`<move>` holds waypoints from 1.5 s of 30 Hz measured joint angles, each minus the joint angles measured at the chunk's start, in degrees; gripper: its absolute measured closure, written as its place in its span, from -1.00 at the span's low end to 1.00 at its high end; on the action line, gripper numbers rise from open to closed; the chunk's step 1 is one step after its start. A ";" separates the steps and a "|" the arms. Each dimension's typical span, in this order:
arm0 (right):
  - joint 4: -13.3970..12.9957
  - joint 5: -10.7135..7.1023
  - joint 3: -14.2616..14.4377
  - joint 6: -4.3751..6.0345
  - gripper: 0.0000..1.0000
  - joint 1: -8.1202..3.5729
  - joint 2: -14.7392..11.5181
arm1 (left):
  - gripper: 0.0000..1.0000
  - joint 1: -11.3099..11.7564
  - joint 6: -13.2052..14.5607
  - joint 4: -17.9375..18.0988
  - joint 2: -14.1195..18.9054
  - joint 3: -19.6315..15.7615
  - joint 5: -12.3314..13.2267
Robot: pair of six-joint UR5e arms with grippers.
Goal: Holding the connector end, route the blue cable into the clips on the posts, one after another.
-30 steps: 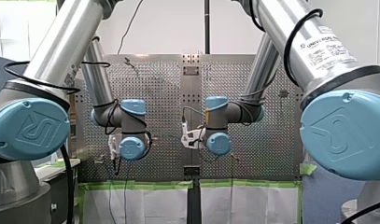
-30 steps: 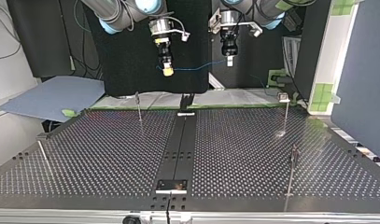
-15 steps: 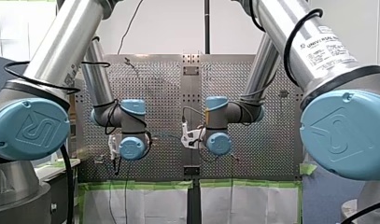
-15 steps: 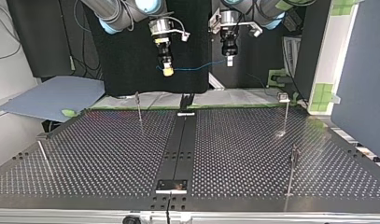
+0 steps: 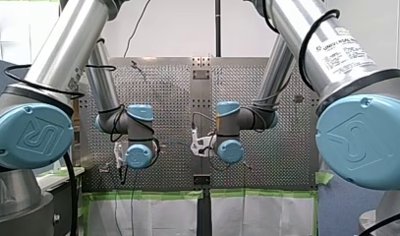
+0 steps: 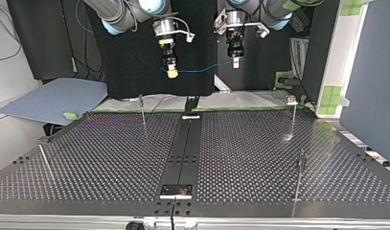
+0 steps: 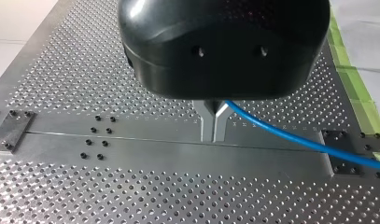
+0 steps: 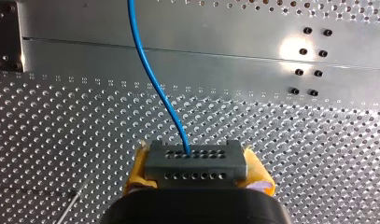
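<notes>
Clamping the connector [image 8: 195,161] in my right gripper [image 8: 197,176], I have my left gripper [image 7: 214,125] pinched shut on the blue cable [image 6: 202,70], which hangs between them well above the tabletop [image 6: 259,158]. I judge it light and limp; the rigid connector is the hold point.

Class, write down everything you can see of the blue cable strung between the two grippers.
One end of the thin blue cable enters a dark grey connector block with rows of small holes, clamped between my right gripper's yellow pads. From there it hangs in a shallow sag to my left gripper, whose metal fingers close on it. It is in the air above the perforated table, touching no post.
</notes>
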 joint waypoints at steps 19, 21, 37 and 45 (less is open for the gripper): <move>2.27 0.44 0.00 -0.27 1.00 0.53 6.02 | 1.00 0.35 0.44 -2.27 -1.22 -0.09 -0.09; 2.28 0.44 0.00 -0.27 1.00 0.53 6.60 | 1.00 0.35 0.44 -2.28 -1.22 -0.09 -0.09; 2.29 0.44 0.00 -0.27 1.00 0.53 7.03 | 1.00 0.35 0.44 -2.28 -1.23 -0.09 -0.09; 2.28 0.44 0.00 -0.27 1.00 0.53 7.03 | 1.00 0.35 0.44 -2.29 -1.23 -0.09 -0.09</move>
